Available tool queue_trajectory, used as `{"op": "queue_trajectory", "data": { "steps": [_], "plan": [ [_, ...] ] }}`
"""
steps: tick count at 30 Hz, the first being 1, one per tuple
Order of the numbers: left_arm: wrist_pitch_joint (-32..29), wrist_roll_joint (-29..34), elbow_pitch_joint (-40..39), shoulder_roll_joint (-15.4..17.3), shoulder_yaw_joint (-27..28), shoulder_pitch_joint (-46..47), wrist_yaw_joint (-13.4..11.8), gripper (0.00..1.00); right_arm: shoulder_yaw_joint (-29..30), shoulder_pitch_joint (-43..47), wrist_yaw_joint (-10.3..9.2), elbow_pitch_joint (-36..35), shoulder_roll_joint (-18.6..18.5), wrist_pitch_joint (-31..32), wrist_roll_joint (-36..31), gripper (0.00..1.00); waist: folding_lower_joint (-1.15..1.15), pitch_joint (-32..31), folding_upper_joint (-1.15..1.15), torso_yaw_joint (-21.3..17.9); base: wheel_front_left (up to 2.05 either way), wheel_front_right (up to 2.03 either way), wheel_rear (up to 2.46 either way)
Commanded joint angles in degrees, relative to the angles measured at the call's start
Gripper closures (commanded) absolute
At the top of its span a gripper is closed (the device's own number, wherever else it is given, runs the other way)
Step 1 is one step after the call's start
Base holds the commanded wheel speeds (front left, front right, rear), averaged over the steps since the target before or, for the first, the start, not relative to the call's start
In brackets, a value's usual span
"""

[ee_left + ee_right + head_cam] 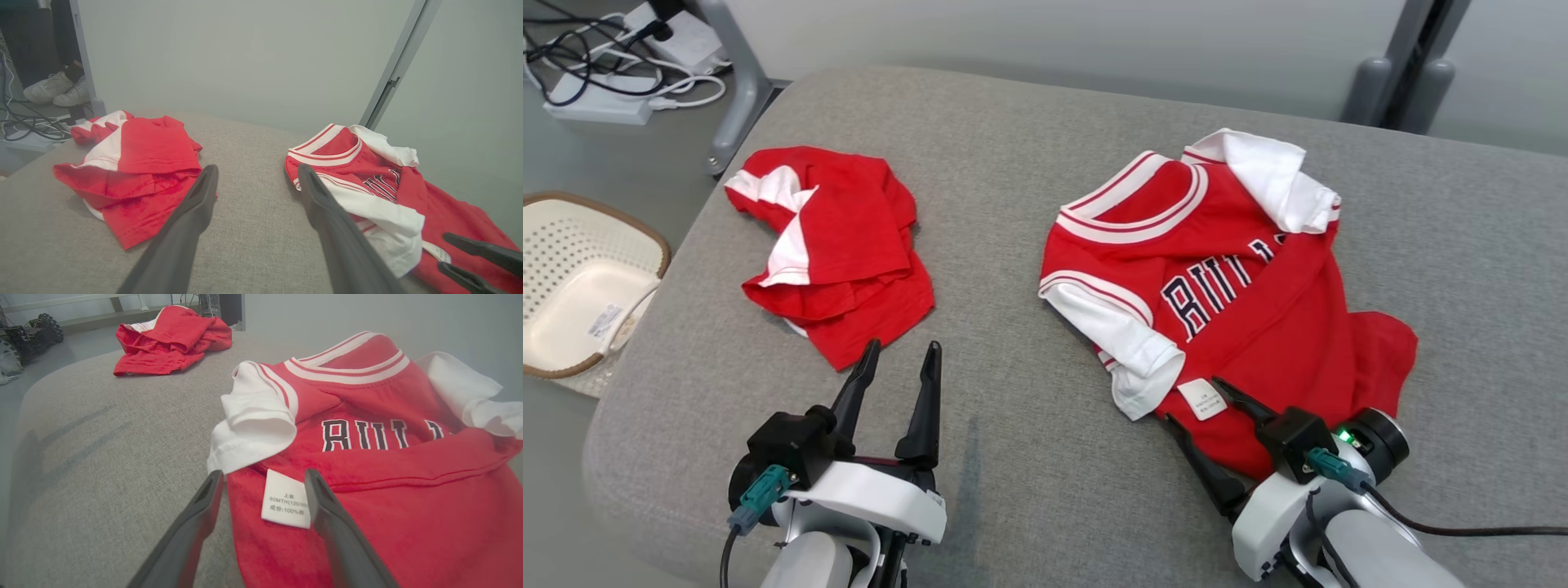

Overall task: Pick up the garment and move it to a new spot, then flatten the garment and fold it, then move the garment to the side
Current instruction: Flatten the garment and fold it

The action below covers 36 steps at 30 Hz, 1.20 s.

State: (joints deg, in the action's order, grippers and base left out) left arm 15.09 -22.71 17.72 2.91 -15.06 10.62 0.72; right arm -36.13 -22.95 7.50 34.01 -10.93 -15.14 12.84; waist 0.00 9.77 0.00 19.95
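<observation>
at the far left edge of the head view a pale perforated basket (572, 278) sits on the floor beside the grey cushion (1013, 163), probably there to take laundry. on the cushion's left half a red and white garment (837, 245) lies bunched up, and it seems not to be the piece in hand. just below it, at the lower left, the left gripper (904, 347) hovers with its fingers spread wide and empty. its tips are near that garment's lower corner but apart from it, as if parked out of the way. right of centre the red jersey (1241, 302) lies front up with its lettering showing. one white sleeve is folded over and the hem is rumpled, so it is not yet flattened. at the lower right the right gripper (1192, 400), also wide open and holding nothing, straddles the jersey's near hem by the white care label (286, 498), seemingly lined up to pinch that edge and lift.
</observation>
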Motion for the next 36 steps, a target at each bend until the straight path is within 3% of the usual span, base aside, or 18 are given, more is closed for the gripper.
{"op": "queue_trajectory", "data": {
  "steps": [1, 7, 8, 9, 10, 15, 20, 30, 36],
  "plan": [
    [0.1, 0.2, 0.1, 0.2, 0.0, 0.7, 0.2, 0.0, 0.0, -0.5, -0.02, 0.3, -0.2, 0.0, -0.3, 0.0, 0.0, 0.4, 0.0, 0.7, 0.0, 0.0, 0.0],
    [0.1, -1.0, 0.0, 0.1, -0.7, 1.1, 0.0, 0.0, 1.8, -1.6, -0.02, 4.7, 0.1, 0.0, -1.6, 0.0, 0.0, 0.9, 0.0, 1.9, 0.0, 0.0, 0.0],
    [0.1, -1.1, -0.1, 0.1, -0.8, 1.1, -0.1, 0.0, 2.4, -1.7, -0.02, 5.5, 0.4, 0.0, -1.3, 0.12, 0.0, 0.9, 0.0, 1.9, 0.0, 0.0, 0.0],
    [0.1, -1.3, -0.2, 0.1, -0.9, 1.0, -0.3, 0.0, 2.9, -1.6, -0.02, 6.3, 0.9, 0.0, -0.5, 0.81, 0.0, 0.9, 0.0, 1.9, 0.0, 0.0, 0.0],
    [0.1, -1.4, -0.3, 0.1, -0.9, 1.0, -0.3, 0.0, 3.4, -1.9, -0.02, 6.5, 1.2, 0.0, -0.3, 1.0, 0.0, 1.0, 0.0, 1.8, 0.0, 0.0, 0.0],
    [0.1, -1.8, -0.4, 0.1, -1.3, 1.3, -0.7, 0.0, 4.0, -3.0, -0.02, 7.2, 1.1, 0.0, -0.3, 1.0, 0.0, 1.2, 0.0, 1.0, 0.0, 0.0, 0.0],
    [0.1, -1.9, -0.6, 0.1, -1.3, 1.6, -1.1, 0.0, 6.8, -2.9, -0.02, 3.4, 1.0, 0.0, -1.6, 1.0, 0.0, 1.0, 0.0, -0.4, 0.0, 0.0, 0.0],
    [0.1, -1.0, -0.2, 0.1, 0.4, 0.9, -0.3, 0.0, 20.5, 2.2, -0.02, -9.6, -2.3, 0.0, -2.6, 1.0, 0.0, -1.0, 0.0, -6.4, 0.0, 0.0, 0.0],
    [0.1, -1.0, -0.3, 0.1, 0.5, 1.4, -0.3, 0.0, 29.6, 2.8, -0.02, -10.9, -6.5, 0.4, -1.0, 1.0, 0.0, -1.1, 0.0, -8.2, 0.0, 0.0, 0.0]
  ]
}}
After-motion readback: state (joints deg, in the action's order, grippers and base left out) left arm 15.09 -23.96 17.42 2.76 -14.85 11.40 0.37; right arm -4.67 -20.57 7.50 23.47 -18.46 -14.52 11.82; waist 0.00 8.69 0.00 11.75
